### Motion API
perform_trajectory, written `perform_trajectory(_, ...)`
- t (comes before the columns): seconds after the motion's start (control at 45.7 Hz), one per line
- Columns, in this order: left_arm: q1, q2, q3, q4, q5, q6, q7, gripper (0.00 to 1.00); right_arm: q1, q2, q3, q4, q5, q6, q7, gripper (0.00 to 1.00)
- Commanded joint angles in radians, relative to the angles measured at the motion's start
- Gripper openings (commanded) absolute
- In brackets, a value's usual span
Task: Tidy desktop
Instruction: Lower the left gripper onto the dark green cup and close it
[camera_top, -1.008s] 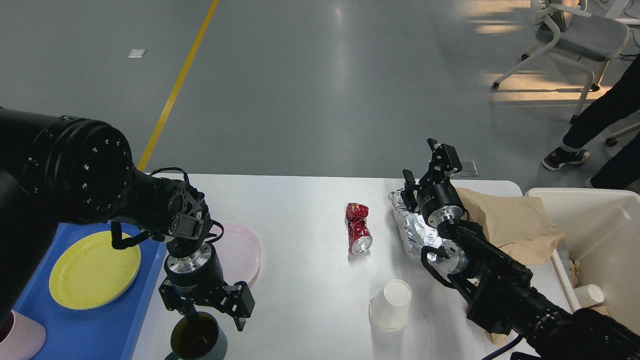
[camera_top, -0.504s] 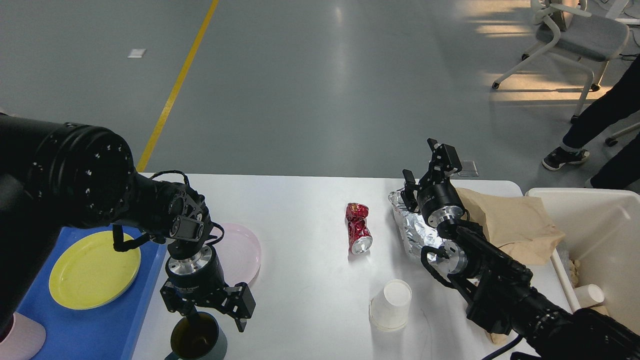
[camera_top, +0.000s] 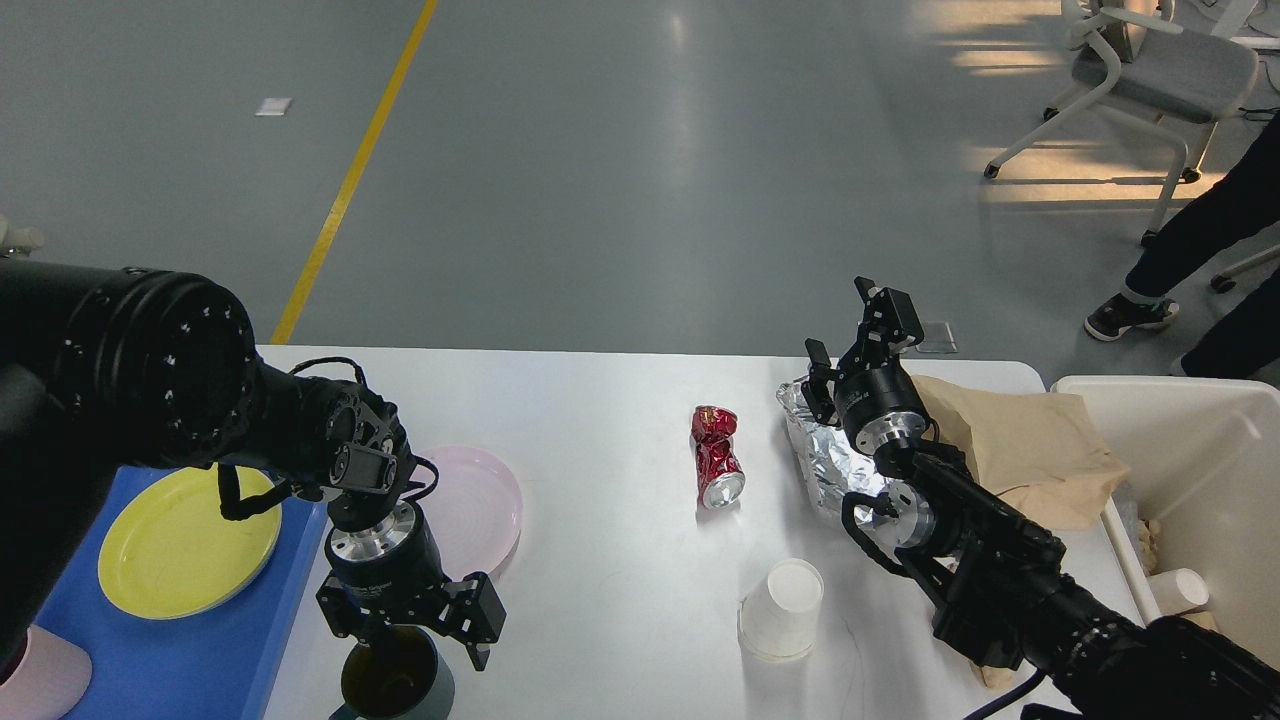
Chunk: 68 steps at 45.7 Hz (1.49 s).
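Observation:
The white desktop (camera_top: 610, 560) carries a crushed red can (camera_top: 717, 457), a white paper cup (camera_top: 783, 608) standing upside down near the front, crumpled foil (camera_top: 825, 462), a brown paper bag (camera_top: 1020, 450), a pink plate (camera_top: 475, 508) and a dark mug (camera_top: 393, 680) at the front edge. My left gripper (camera_top: 420, 640) points down, open, with its fingers around the mug's rim. My right gripper (camera_top: 850, 330) is open and empty, raised above the foil.
A blue tray (camera_top: 150, 640) at the left holds a yellow plate (camera_top: 188, 540) and a pink cup (camera_top: 35, 680). A cream bin (camera_top: 1200, 480) with a paper cup in it stands at the right. A chair and a person's legs stand beyond the table.
My left gripper has shifted slightly left and down over the mug. The right arm and the table's things have not moved.

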<state>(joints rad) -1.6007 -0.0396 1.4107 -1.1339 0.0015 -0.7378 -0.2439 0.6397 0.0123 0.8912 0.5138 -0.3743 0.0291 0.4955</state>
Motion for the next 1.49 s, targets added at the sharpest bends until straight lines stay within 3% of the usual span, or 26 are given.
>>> perform_trajectory(0.0, 0.016, -0.002, -0.003, 0.020, -0.001, 0.001, 0.000, 0.96, 0.000, 0.000, 0.000, 0.000, 0.000, 0.000, 0.000, 1.00)
perform_trajectory(0.35, 0.045, -0.008, -0.018, 0.037, 0.000, 0.037, 0.003, 0.90, 0.000, 0.000, 0.000, 0.000, 0.000, 0.000, 0.000, 1.00)
perform_trajectory(0.745, 0.048, -0.002, -0.018, 0.037, 0.002, 0.026, 0.005, 0.72, 0.000, 0.000, 0.000, 0.000, 0.000, 0.000, 0.000, 1.00)
perform_trajectory(1.029, 0.047, -0.006, -0.019, 0.037, 0.002, 0.009, 0.003, 0.51, 0.000, 0.000, 0.000, 0.000, 0.000, 0.000, 0.000, 1.00)
perform_trajectory(1.205, 0.044, -0.002, -0.018, 0.037, 0.002, -0.044, 0.003, 0.32, 0.000, 0.000, 0.000, 0.000, 0.000, 0.000, 0.000, 1.00)
perform_trajectory(1.467, 0.041, 0.000, -0.013, 0.037, 0.002, -0.081, 0.005, 0.16, 0.000, 0.000, 0.000, -0.001, 0.000, 0.000, 0.000, 1.00)
